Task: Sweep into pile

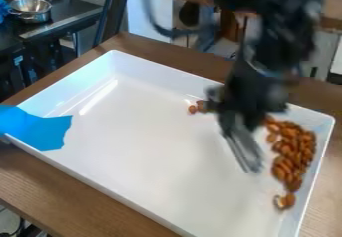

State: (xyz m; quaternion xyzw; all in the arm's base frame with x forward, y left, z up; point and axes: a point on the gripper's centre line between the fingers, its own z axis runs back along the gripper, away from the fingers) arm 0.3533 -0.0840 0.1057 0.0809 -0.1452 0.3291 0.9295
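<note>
**Gripper between a big brown heap and a few strays**

So our gripper hangs over the white tray, too blurry for us to say open or closed. We've got most of the brown pieces just right of it, along the right wall, a couple near its left, and something blue over the left rim.
</note>
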